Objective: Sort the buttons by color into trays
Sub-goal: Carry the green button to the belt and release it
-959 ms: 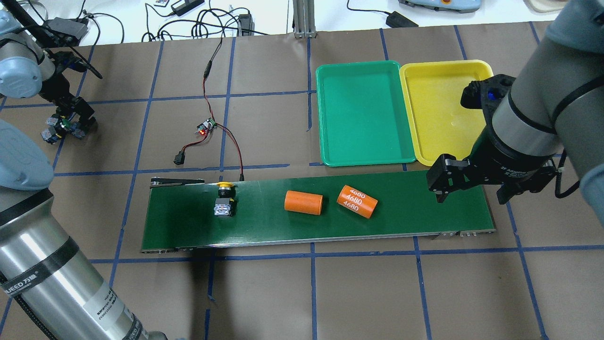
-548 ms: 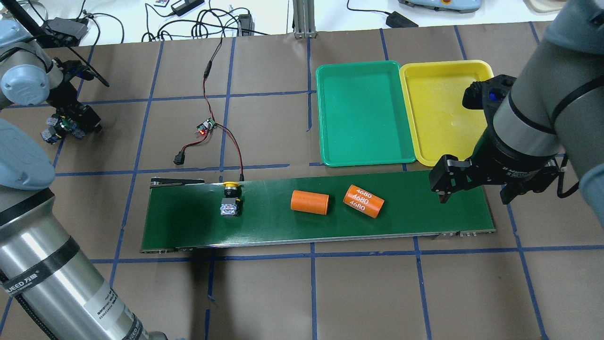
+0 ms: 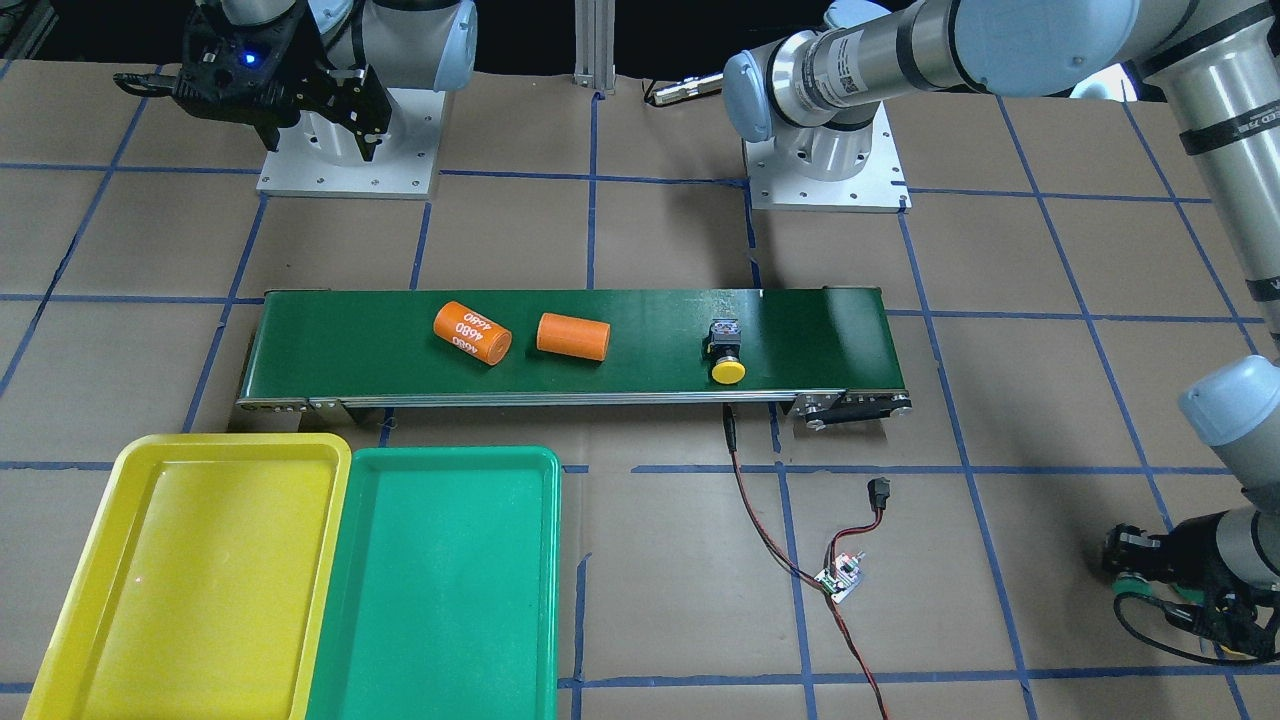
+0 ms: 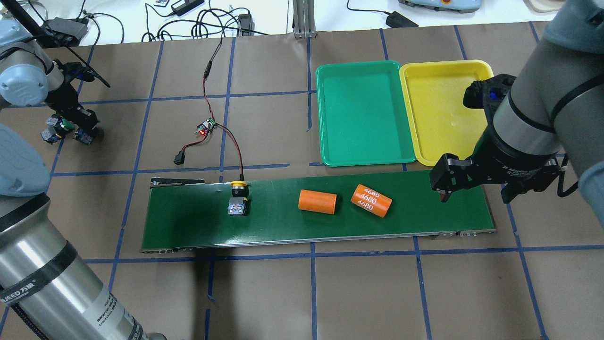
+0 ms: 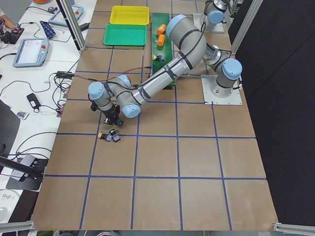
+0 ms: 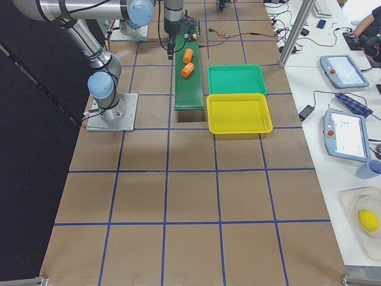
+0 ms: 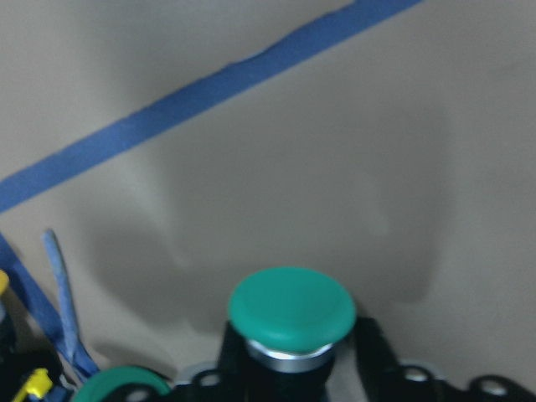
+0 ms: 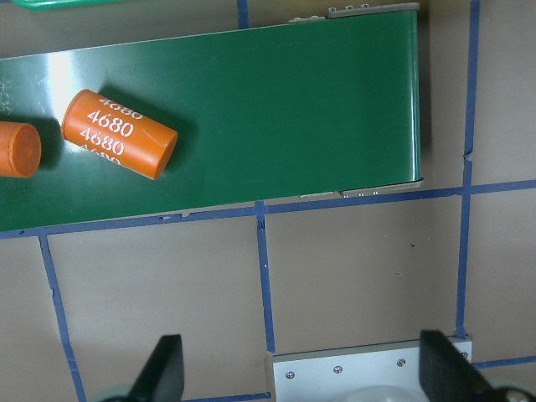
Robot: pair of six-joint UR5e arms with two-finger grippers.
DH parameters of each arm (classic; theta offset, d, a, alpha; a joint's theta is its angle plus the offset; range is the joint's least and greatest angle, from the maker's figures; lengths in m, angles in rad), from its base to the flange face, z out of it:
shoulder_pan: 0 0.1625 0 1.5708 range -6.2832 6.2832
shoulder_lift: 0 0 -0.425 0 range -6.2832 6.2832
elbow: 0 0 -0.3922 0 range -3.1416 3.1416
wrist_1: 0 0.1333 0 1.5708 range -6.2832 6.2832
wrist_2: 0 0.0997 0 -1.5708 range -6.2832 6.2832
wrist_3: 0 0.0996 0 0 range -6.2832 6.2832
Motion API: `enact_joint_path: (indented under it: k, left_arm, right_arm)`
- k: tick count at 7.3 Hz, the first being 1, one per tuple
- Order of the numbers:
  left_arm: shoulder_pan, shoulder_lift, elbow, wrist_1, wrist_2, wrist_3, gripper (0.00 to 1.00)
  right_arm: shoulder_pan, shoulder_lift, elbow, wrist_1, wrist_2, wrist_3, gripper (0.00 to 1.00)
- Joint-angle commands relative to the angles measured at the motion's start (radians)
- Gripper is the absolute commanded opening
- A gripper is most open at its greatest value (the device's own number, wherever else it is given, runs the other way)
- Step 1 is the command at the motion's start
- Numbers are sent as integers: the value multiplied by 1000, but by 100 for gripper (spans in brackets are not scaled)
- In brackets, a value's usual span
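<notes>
1. Take the long dark-green conveyor belt (image 4: 188, 222) as your marker. The grey-bodied, yellow-capped push-button (image 4: 238, 200) lies on its side on the belt's left half, with its cap at the far edge. The shallow green plastic tray (image 4: 363, 113) and yellow plastic tray (image 4: 443, 104), just beyond the belt's right half, hold no button.
2. The right gripper (image 8: 301, 377) hovers over the belt's right end with its fingers spread wide. Two orange plastic cylinders (image 4: 317, 202) lie between it and that button, so they will likely arrive first. You risk closing on a cylinder, or letting one ride off the end.
3. The left gripper (image 4: 71, 127) sits well off the belt's left end, low over the green-capped push-button (image 7: 291, 308). Its fingers flank the body, but I cannot tell whether they press it. A second green cap (image 7: 117, 387) crowds in just beside, so a lift may knock it.
4. Since a second ago, the yellow-capped push-button and both cylinders have shifted toward the belt's right end. The right gripper has hardly moved, and the left wrist has turned slightly.
</notes>
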Motion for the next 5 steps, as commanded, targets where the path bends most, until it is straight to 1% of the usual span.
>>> enact_joint_path:
  k: [1, 2, 3, 4, 5]
  left_arm:
    - [-91, 158, -139, -73, -8, -211, 0]
    - [-148, 256, -246, -83, -25, -335, 0]
    - [-194, 350, -354, -85, -81, -444, 0]
    - [-250, 436, -455, -85, -108, -584, 0]
    - [-335, 511, -520, -85, -106, -726, 0]
  right_arm:
    - [-1, 0, 0, 1, -2, 0, 100]
    - [-1, 1, 1, -2, -2, 0, 100]
    - [-1, 0, 1, -2, -2, 0, 100]
    - [-1, 1, 0, -2, -2, 0, 100]
    - [-10, 3, 0, -22, -9, 0, 100]
